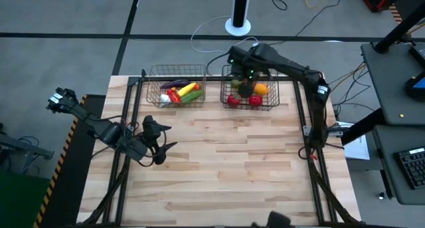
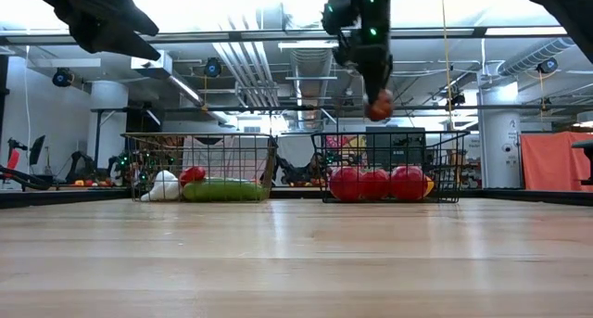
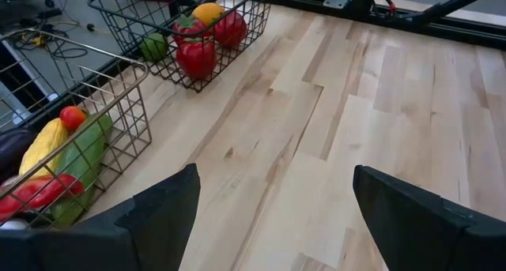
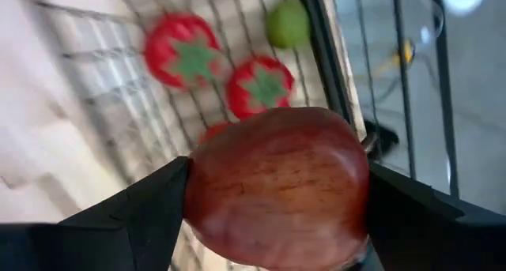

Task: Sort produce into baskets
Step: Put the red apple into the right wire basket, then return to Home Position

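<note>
R gripper (image 4: 277,200) holding brown fruit (image 4: 277,184) over dark basket (image 1: 272,103), L arm idle

No text, label, brand or number can be read in any view. The produce, baskets and counter carry no legible markings. Nothing in the room behind is readable either.

Two baskets side by side at table's far edge, left basket (image 1: 176,90), right basket (image 1: 251,94), produce (image 1: 182,94) in each
</note>
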Motion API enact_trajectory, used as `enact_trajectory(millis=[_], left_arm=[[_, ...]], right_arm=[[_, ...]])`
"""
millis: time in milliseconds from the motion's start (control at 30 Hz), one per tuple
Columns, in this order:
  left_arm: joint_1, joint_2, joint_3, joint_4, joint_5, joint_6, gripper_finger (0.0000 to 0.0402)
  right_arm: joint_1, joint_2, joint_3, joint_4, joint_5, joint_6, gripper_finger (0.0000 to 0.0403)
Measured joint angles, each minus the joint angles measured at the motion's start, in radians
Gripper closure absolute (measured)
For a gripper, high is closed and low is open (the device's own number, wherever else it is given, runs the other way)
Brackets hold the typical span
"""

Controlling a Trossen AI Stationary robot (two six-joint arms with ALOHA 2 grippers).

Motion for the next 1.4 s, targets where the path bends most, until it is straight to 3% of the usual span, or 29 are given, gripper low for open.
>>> enact_trajectory(millis=[333, 633, 967, 1167, 1267, 1400], left_arm=[[0.000, 0.016, 0.000, 0.005, -0.012, -0.007, 0.0086], [0.000, 0.072, 0.000, 0.005, -0.049, -0.011, 0.0086], [0.000, 0.102, 0.000, 0.007, -0.051, -0.012, 0.0086], [0.000, 0.109, 0.000, 0.008, -0.051, -0.020, 0.0086], [0.000, 0.112, 0.000, 0.013, -0.050, -0.029, 0.0086], [0.000, 0.120, 0.000, 0.034, -0.016, -0.028, 0.0086]], right_arm=[[-0.175, 0.001, -0.150, 0.017, 0.001, -0.122, 0.0087], [-0.195, 0.002, -0.319, 0.133, 0.006, -0.257, 0.0087], [-0.202, 0.002, -0.338, 0.139, 0.008, -0.196, 0.0040], [-0.202, 0.000, -0.318, 0.134, 0.007, -0.193, 0.0036], [-0.200, -0.020, -0.295, 0.138, -0.045, -0.149, 0.0035], [-0.181, -0.083, -0.301, 0.227, -0.219, -0.068, 0.0035]])
